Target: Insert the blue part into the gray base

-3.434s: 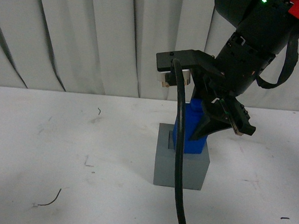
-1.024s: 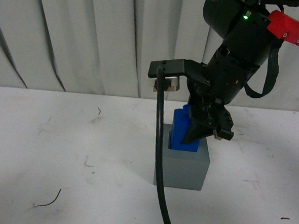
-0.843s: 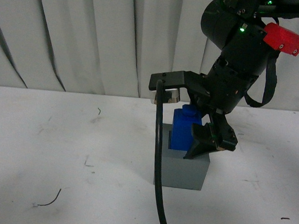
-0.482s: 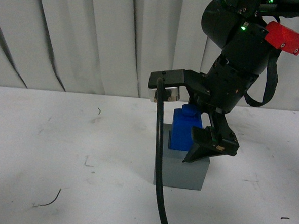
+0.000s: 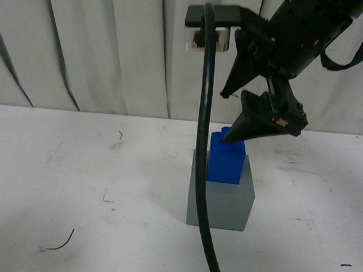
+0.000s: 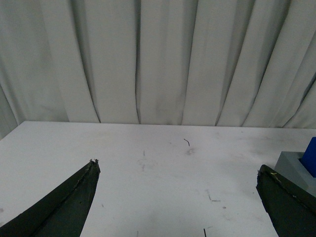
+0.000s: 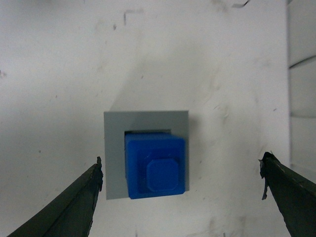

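Two jaws of right gripper (image 5: 226, 118) spread wide, holding nothing, hovering just above blue part (image 5: 227, 160). Blue part upright in recess of gray base (image 5: 221, 205), stud up, most of its height proud; seating depth unclear. To retreat well: rise straight, jaws wide, mind black cable (image 5: 204, 174) hanging across base front. Left gripper (image 6: 177, 170) apart, empty, over desk (image 5: 74, 179).

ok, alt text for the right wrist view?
Top-down: a blue block sits in the square recess of a gray cube on a white table, a thin gap of recess showing along one edge. The right gripper is open above it, dark fingertips wide to either side, touching nothing.
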You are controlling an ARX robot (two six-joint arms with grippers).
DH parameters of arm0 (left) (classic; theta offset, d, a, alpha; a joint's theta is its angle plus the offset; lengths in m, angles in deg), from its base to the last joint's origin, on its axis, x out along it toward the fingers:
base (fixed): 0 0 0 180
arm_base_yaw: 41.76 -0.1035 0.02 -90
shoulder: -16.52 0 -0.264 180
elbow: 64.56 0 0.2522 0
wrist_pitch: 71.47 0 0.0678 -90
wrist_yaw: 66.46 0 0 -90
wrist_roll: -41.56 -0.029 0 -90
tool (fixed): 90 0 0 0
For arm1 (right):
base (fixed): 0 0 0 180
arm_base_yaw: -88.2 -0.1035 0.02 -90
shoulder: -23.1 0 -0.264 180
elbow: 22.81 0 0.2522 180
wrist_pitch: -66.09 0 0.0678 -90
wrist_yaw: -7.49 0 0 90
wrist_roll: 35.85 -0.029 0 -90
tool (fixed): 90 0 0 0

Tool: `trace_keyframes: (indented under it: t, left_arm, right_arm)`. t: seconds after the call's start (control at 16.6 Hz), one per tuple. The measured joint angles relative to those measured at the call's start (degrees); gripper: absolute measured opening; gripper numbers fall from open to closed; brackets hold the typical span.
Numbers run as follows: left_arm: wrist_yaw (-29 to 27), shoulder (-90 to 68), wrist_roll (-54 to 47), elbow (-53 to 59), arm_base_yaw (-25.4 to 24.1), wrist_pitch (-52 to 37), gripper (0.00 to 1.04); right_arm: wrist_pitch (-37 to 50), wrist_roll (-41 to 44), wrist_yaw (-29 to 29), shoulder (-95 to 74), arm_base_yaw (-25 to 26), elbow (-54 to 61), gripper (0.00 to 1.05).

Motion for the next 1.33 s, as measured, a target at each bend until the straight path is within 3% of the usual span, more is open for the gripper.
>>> trace_keyframes:
  t: [0.12, 0.42, 0.48, 0.54, 0.6, 0.66, 0.96, 1.08, 1.2, 1.33]
  left_arm:
    - [0.0, 0.0, 0.0, 0.0, 0.0, 0.0, 0.98]
    - [0.0, 0.0, 0.0, 0.0, 0.0, 0.0, 0.98]
    - [0.0, 0.0, 0.0, 0.0, 0.0, 0.0, 0.98]
    - [0.1, 0.0, 0.0, 0.0, 0.0, 0.0, 0.98]
    - [0.0, 0.0, 0.0, 0.0, 0.0, 0.0, 0.98]
    - [-0.1, 0.0, 0.0, 0.0, 0.0, 0.0, 0.98]
    - [0.0, 0.0, 0.0, 0.0, 0.0, 0.0, 0.98]
    - [0.0, 0.0, 0.0, 0.0, 0.0, 0.0, 0.98]
    - [-0.1, 0.0, 0.0, 0.0, 0.0, 0.0, 0.98]
    - [0.0, 0.0, 0.0, 0.0, 0.0, 0.0, 0.98]
  right_arm:
    - [6.7, -0.5, 3.7, 5.8, 0.8, 4.2, 0.98]
    - [40.3, -8.7, 19.1, 29.5, 6.1, 30.9, 0.98]
    - [54.1, -15.7, 9.9, 34.4, 5.8, 39.1, 0.92]
    - [68.1, -28.9, -7.3, 41.4, 6.2, 50.4, 0.79]
    - [75.2, -39.4, -18.1, 48.3, 8.1, 59.5, 0.68]
    - [74.7, -51.0, -25.4, 57.2, 12.4, 66.9, 0.55]
    - [70.9, -61.8, -25.7, 69.7, 17.0, 75.4, 0.37]
    - [73.4, -65.2, -21.3, 75.6, 18.6, 80.0, 0.20]
    - [75.1, -66.8, -20.8, 78.5, 20.4, 84.8, 0.01]
    - [75.6, -67.5, -20.7, 81.0, 20.2, 91.0, 0.02]
